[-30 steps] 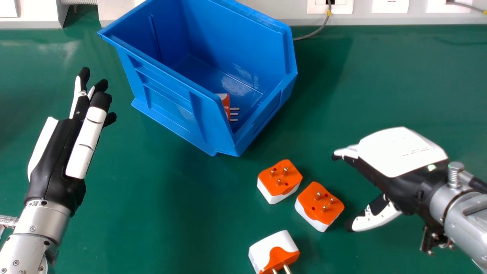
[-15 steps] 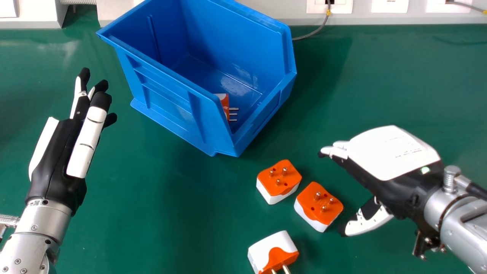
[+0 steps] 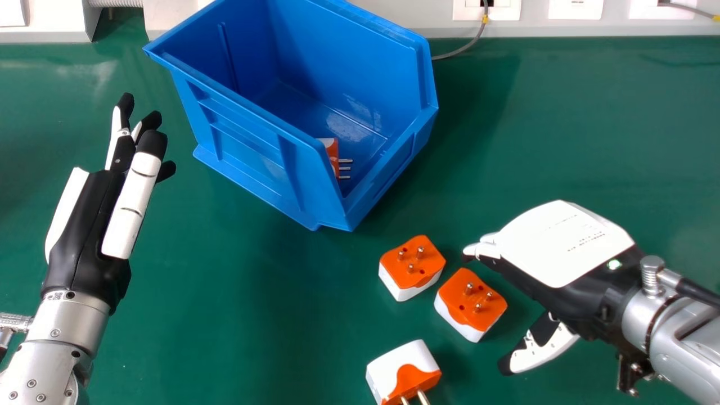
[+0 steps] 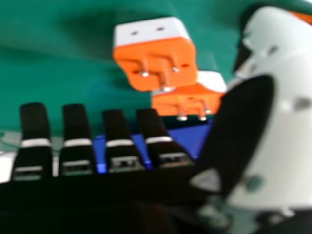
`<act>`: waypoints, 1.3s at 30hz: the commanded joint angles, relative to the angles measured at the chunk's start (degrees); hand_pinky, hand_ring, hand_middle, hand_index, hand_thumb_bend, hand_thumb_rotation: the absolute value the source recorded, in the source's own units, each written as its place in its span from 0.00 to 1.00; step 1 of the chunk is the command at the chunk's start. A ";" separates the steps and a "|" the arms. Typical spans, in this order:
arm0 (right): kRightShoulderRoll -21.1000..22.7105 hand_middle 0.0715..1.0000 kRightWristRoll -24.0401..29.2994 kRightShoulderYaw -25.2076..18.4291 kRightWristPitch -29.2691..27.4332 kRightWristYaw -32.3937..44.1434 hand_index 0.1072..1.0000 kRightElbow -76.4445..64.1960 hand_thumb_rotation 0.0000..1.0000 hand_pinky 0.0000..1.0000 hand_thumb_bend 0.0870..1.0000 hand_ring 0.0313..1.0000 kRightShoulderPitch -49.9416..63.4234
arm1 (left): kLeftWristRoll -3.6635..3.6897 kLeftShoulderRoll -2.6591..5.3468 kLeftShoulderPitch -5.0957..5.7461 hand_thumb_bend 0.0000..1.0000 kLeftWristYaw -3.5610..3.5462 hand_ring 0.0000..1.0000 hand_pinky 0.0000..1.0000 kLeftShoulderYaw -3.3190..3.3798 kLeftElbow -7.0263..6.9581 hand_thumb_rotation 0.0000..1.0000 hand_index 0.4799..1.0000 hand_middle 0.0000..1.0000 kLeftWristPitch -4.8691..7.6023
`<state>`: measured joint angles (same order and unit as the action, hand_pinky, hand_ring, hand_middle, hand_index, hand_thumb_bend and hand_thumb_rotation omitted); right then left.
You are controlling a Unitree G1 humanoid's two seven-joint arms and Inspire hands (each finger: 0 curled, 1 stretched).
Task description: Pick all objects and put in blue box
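Head view: box [image 3: 253, 140] by bench's [image 3: 562, 129] far edge, 1 plug [image 3: 333, 151] in. 3 plugs [image 3: 416, 261] twd near edge; R hand [image 3: 565, 242] open beside, L hand [image 3: 87, 225] open, left.
R-hand view: nil gripped. Prob. pick-up approach; next: straddle nearest plug, pinch.

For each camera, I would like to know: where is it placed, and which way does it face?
Head view: on the robot's head, facing forward and down at the blue box and plugs; both left hand and right hand show.
Right hand view: at the right hand, looking past its fingers and thumb towards plugs.
Shared: plugs, box, right hand.
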<state>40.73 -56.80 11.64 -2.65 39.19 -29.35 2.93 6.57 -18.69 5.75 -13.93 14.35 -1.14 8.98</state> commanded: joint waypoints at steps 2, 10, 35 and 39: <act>-0.50 0.85 -1.09 -0.05 0.06 0.42 0.82 -1.79 0.45 0.71 0.52 0.80 -0.75 | -0.87 -0.06 -0.12 0.62 0.72 0.96 0.92 -0.35 -2.27 1.00 0.98 0.99 -0.34; -2.20 0.85 -0.85 0.35 0.74 2.14 0.82 -1.92 0.44 0.72 0.51 0.80 -1.04 | -1.06 0.01 0.23 0.60 1.02 0.96 0.92 -0.66 -3.43 1.00 0.98 0.99 -1.12; -2.22 0.81 -3.84 1.69 -2.87 -2.06 0.79 2.21 0.41 0.68 0.42 0.76 -3.42 | -2.04 0.55 0.28 0.61 1.75 0.97 0.93 -1.38 -4.67 1.00 1.00 0.99 -1.97; -2.47 0.81 -4.11 1.55 -2.52 -1.68 0.79 2.38 0.41 0.68 0.45 0.76 -3.49 | -2.03 0.58 -0.01 0.60 1.81 0.97 0.93 -1.48 -4.37 1.00 1.00 0.99 -1.95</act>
<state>38.22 -60.76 14.08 -5.50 37.95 -26.73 0.71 4.56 -18.36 6.16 -12.40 12.87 -4.17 6.74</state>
